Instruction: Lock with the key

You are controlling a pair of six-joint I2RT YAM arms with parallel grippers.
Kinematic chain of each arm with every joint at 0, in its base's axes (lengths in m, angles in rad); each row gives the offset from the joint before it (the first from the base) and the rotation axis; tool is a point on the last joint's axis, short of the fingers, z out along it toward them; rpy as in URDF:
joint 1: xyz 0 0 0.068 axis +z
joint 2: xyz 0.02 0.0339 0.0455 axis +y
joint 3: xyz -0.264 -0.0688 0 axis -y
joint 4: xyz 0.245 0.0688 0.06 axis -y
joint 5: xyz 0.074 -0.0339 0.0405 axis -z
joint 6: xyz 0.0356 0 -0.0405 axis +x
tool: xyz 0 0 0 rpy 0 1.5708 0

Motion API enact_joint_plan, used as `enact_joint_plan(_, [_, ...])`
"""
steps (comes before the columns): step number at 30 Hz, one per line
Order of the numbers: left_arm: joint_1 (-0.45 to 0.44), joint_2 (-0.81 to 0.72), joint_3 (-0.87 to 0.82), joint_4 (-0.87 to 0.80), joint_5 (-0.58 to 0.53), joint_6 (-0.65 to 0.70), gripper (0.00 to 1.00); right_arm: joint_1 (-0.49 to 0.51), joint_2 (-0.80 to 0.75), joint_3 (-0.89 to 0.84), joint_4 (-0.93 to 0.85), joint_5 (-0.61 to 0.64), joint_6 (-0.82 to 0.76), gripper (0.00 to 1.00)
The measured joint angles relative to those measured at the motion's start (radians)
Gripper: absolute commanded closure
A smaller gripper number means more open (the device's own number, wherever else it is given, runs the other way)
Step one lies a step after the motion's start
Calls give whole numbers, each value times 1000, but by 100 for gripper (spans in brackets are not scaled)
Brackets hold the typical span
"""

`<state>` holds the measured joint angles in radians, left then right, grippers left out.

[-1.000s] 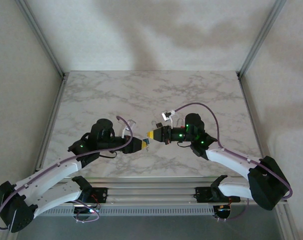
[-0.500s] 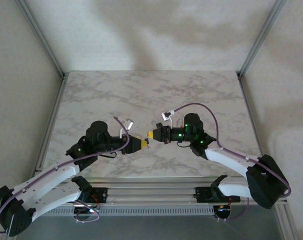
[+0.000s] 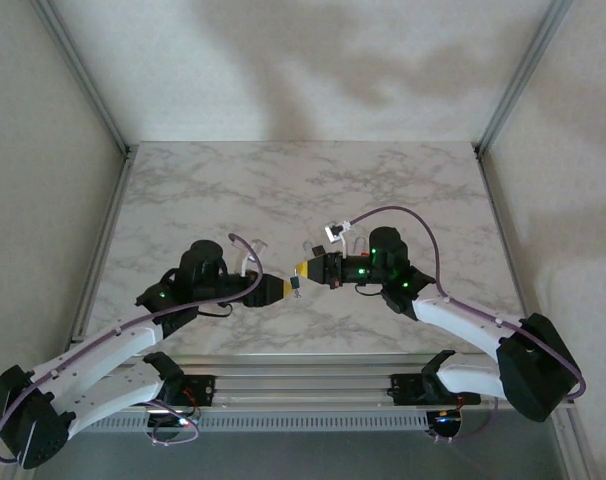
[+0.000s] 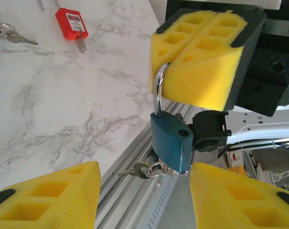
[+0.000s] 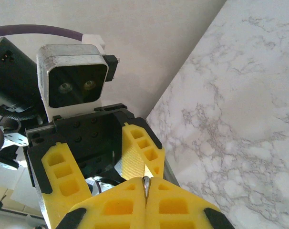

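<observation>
A: Is there any writing we can read?

B: Only a white label on the red padlock point(image 4: 71, 23), which lies flat on the worktop point(image 4: 54, 105) near some loose keys point(image 4: 6, 33). The print is too small for us.

A: And the teal padlock point(image 4: 170, 145) — where is it?

B: It is in the air above the worktop's near edge. The right hand point(image 4: 169, 67) has its yellow pads pressed together on the shackle point(image 4: 158, 90).

A: Which way does it point?

B: From the left wrist we see its long axis running up and down, slightly tilted, with the shackle on top and the body hanging below. A key point(image 4: 130, 170) on a ring sticks out sideways at the bottom end — we cannot tell whether one sits in the keyhole.

A: And the left hand point(image 4: 144, 200)?

B: Its pads are spread, one on each side of the padlock and touching nothing.
</observation>
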<state>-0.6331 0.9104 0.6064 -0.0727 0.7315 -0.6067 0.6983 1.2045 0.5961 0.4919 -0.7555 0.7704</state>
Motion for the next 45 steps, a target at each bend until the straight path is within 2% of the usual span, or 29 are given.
enact_joint_plan(23, [-32,55,8,90,1,-74,54,7,11,0,-26,15,0,100])
enact_joint_plan(27, [-33,66,8,90,0,-71,59,7,11,0,-26,16,0,100])
enact_joint_plan(44, [-35,106,9,74,-19,-47,100,10,22,0,-38,28,-4,100])
enact_joint_plan(45, [-35,107,9,72,-19,-47,100,10,23,0,-39,29,-5,100])
